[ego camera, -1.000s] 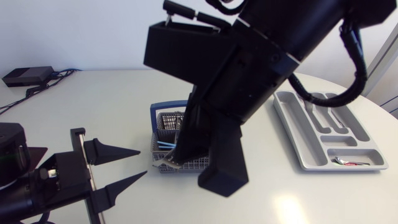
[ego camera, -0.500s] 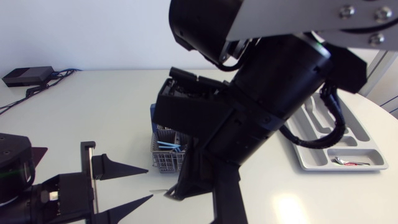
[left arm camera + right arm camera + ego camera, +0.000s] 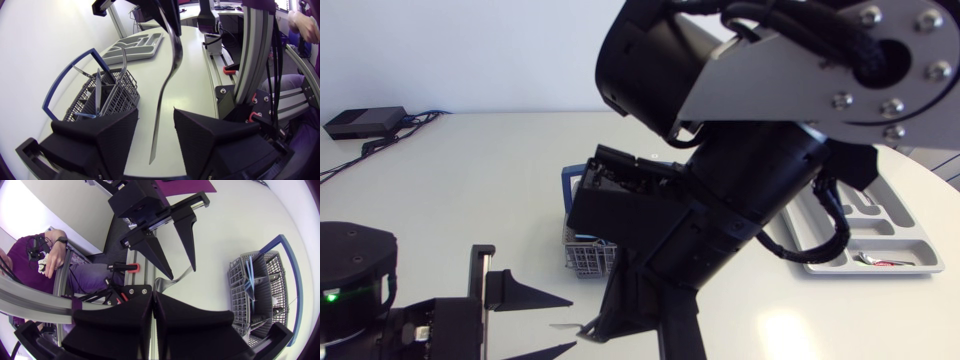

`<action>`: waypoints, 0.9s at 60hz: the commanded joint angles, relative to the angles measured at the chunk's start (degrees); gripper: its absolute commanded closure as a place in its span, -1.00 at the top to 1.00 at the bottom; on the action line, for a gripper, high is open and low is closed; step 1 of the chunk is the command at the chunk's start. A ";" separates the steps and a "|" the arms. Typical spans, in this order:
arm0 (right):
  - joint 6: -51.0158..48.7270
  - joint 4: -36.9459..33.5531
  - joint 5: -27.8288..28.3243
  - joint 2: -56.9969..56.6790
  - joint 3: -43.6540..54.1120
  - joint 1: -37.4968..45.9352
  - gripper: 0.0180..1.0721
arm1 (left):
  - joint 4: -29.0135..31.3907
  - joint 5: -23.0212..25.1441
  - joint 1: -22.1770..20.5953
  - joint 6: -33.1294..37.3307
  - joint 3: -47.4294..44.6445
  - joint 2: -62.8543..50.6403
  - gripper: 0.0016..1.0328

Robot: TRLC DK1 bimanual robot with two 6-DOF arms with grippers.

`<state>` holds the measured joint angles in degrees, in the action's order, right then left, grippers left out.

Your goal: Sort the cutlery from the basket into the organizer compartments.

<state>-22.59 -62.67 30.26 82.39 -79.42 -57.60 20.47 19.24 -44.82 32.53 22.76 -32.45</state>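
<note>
My right gripper (image 3: 153, 296) is clenched on a silver cutlery piece (image 3: 162, 95), and its end hangs between the fingers of my released left gripper (image 3: 155, 114).

in the head view the right arm (image 3: 750, 200) covers most of the basket (image 3: 582, 255) and part of the organizer (image 3: 905, 255), and the edge cuts the left gripper (image 3: 570, 323). the upper end of the utensil (image 3: 162, 100) is hidden inside the right gripper (image 3: 152, 297). one item (image 3: 880, 261) in the organizer is too small to name.

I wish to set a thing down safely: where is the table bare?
Bare table left of the basket, and in front of the organizer. Crowded where the left hand and right hand meet around the silver utensil.
</note>
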 commanded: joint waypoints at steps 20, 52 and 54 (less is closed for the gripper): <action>-1.23 0.98 1.56 -2.32 0.76 -0.23 -0.88 | -3.51 0.53 -1.59 -2.74 1.41 -3.68 -0.53; -1.32 2.21 0.85 -4.34 2.69 0.74 -0.85 | -5.18 0.53 -1.50 -5.20 2.02 -7.19 -0.95; -1.32 2.56 0.85 -4.43 2.78 1.00 -0.84 | -4.82 0.53 -1.50 -5.20 2.11 -7.19 -0.95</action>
<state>-23.20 -61.21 31.55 79.26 -78.13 -57.14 15.59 20.36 -46.33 30.96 23.00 -38.94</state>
